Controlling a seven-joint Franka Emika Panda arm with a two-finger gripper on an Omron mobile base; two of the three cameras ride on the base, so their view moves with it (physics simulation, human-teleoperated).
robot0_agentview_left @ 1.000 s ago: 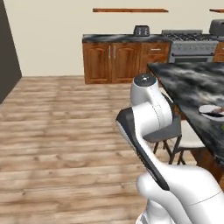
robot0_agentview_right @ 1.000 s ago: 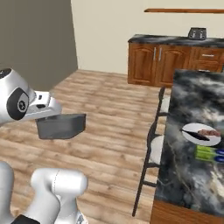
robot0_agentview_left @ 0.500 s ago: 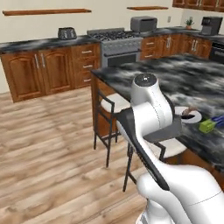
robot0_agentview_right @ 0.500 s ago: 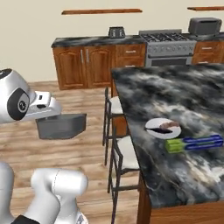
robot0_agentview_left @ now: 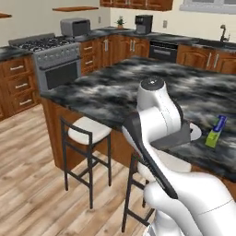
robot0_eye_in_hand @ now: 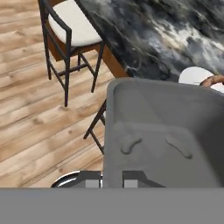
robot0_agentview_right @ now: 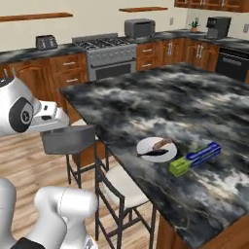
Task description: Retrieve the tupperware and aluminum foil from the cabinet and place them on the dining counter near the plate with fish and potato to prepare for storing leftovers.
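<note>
- Holding the grey container (robot0_agentview_right: 68, 139) by its rim, the gripper (robot0_eye_in_hand: 113, 177) has its jaws clenched on the near wall; in the hand view the two dark tips sit at that wall's bottom edge, one on each side of it.
- Container is carried in the air beside the island, off the surface, over the stools (robot0_agentview_right: 119, 187) and the wood floor (robot0_agentview_left: 32, 184). It appears level in the right base view, open side up.
- In the left base view the container (robot0_agentview_left: 173, 138) shows only as a grey edge behind the arm's upper link.
- Island surface (robot0_agentview_right: 160, 102), black-and-grey marbled stone, carries a small round white plate (robot0_agentview_right: 156, 149) with brownish food pieces, near the stool-side edge.
- Foil box (robot0_agentview_right: 195, 158), blue with a green end, lies flat on the surface just beside the plate, apart from it, green end toward the near edge.
- In the hand view the plate's rim (robot0_eye_in_hand: 197, 75) shows just past the container's far wall.
- Two white-cushioned stools stand against the island's side; both are seen in the left base view.
- Background: a steel range (robot0_agentview_right: 104, 56) and wooden base cabinets (robot0_agentview_left: 18, 87) along the wall.
</note>
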